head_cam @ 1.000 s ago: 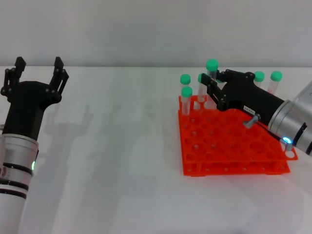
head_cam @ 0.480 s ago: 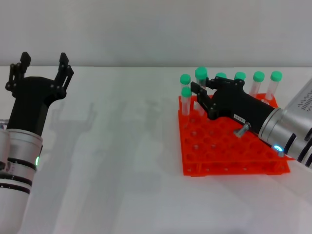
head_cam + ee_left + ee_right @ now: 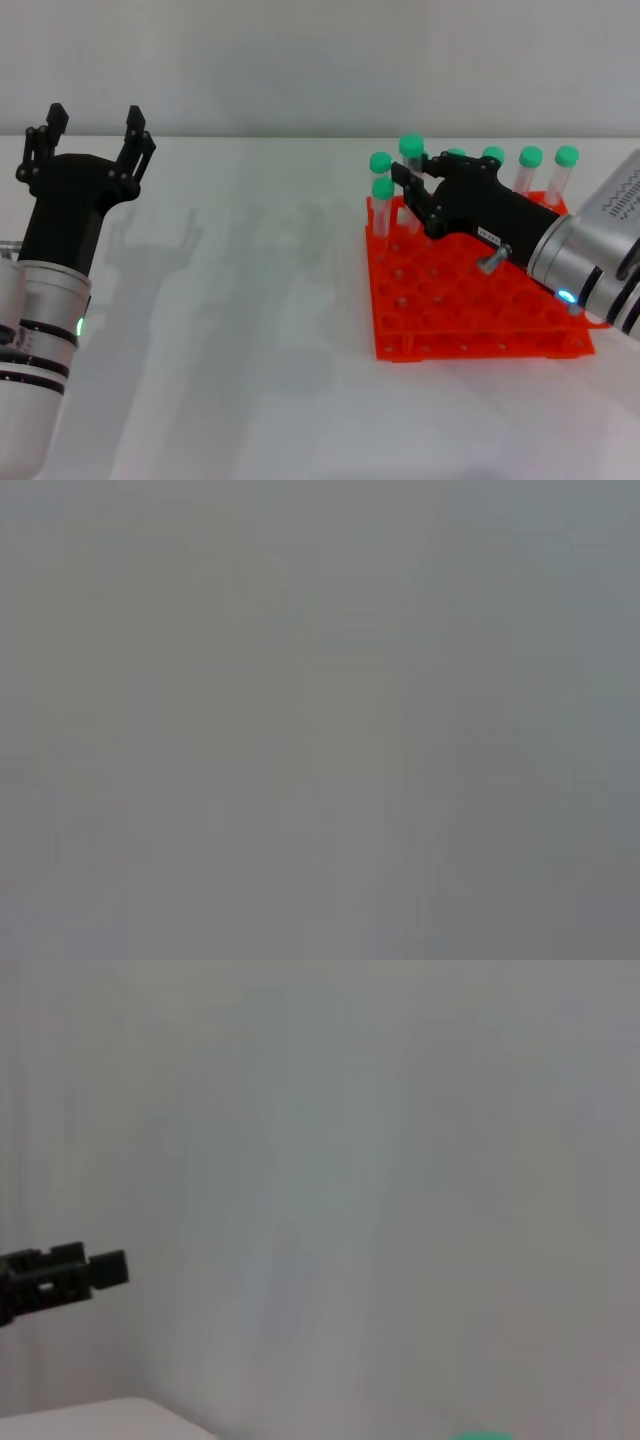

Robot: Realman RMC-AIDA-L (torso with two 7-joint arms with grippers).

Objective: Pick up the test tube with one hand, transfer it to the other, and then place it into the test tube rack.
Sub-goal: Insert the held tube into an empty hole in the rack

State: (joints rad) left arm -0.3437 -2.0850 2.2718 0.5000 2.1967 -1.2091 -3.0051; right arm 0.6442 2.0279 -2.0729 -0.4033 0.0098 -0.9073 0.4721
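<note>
The test tube (image 3: pixel 411 150), clear with a green cap, stands upright in my right gripper (image 3: pixel 408 188), which is shut on it just below the cap. It hangs over the back-left corner of the orange test tube rack (image 3: pixel 450 322). Several other green-capped tubes stand in the rack, two at the left (image 3: pixel 381 175) and a row along the back (image 3: pixel 530 160). My left gripper (image 3: pixel 92 135) is raised at the far left, open and empty, well away from the rack. In the right wrist view, a sliver of green cap (image 3: pixel 485 1436) shows at one edge.
The rack sits on a white table (image 3: pixel 250 330) against a plain pale wall. The right wrist view shows the wall and, far off, the left gripper's fingers (image 3: pixel 60 1272). The left wrist view is plain grey.
My right gripper has carried the tube leftward and a little lower, to the rack's back-left corner. The left gripper has shifted slightly right and up.
</note>
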